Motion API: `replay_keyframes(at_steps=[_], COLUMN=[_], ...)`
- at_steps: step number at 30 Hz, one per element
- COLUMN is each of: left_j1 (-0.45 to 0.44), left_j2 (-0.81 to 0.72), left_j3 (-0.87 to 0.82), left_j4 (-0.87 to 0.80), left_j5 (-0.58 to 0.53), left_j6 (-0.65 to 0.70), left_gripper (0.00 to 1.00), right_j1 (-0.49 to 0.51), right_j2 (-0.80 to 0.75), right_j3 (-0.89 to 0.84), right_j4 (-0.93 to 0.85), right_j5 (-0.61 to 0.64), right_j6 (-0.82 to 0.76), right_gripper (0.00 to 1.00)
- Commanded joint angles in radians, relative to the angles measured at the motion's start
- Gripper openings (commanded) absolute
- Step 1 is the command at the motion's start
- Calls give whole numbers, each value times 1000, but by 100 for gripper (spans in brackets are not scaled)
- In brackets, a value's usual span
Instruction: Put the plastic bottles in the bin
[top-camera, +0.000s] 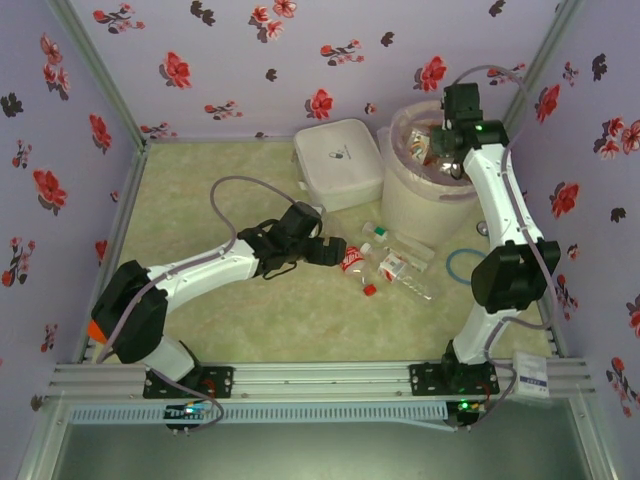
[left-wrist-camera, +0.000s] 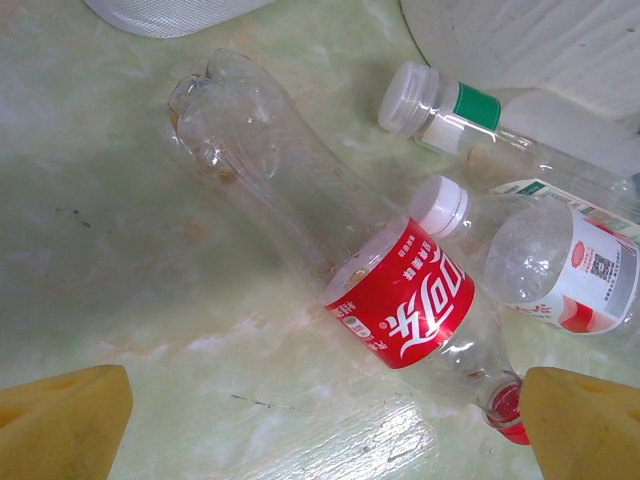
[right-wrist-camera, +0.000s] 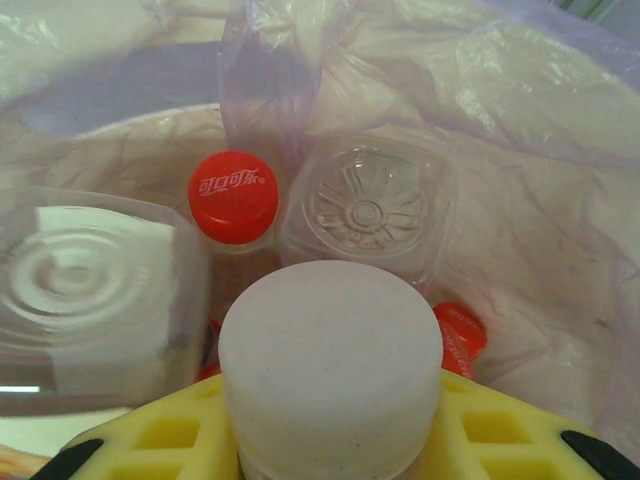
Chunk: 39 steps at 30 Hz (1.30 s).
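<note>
Several plastic bottles (top-camera: 395, 262) lie on the table in front of the bin (top-camera: 400, 205), a tall white bucket lined with a bag. My left gripper (top-camera: 335, 252) is low beside them and open. Its yellow fingers (left-wrist-camera: 60, 420) stand wide apart, and a cola bottle with a red label (left-wrist-camera: 400, 300) lies slanted between them, its red cap (left-wrist-camera: 505, 405) by the right finger. My right gripper (top-camera: 445, 135) hangs over the bin's mouth, shut on a bottle whose white cap (right-wrist-camera: 330, 360) points up. Below it in the bin are a red-capped bottle (right-wrist-camera: 233, 195) and a clear bottle base (right-wrist-camera: 365, 210).
A flat white lidded box (top-camera: 338, 160) sits left of the bin. A bottle with a white cap and green band (left-wrist-camera: 440, 105) and one with a white and red label (left-wrist-camera: 560, 265) lie close to the right of the cola bottle. A blue ring (top-camera: 462, 266) lies right of the bottles.
</note>
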Motion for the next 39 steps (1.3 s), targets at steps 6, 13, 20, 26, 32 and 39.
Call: replay_keyframes(at_steps=[6, 13, 20, 26, 32, 39], left_j1=[-4, -20, -64, -91, -83, -78], left_j2=[29, 78, 185, 268, 351, 385], left_j3=[30, 72, 192, 267, 278, 247], left_j4=[-14, -34, -155, -190, -170, -151], left_j5=[31, 16, -28, -24, -30, -31], left_j6=[-39, -134, -135, -159, -163, -197], left_gripper=[100, 100, 100, 100, 100, 100], right_j1=[-18, -19, -15, -15, -15, -15], right_j2=[31, -31, -115, -209, -294, -383], right_j3=[-93, -70, -26, -5, -10, -77], right_j4=[-30, -30, -55, -65, -77, -79], right_j5=[-41, -63, -70, -86, -152, -187], right_j6=[63, 74, 71, 91, 118, 136], right_gripper=[42, 67, 83, 90, 92, 92])
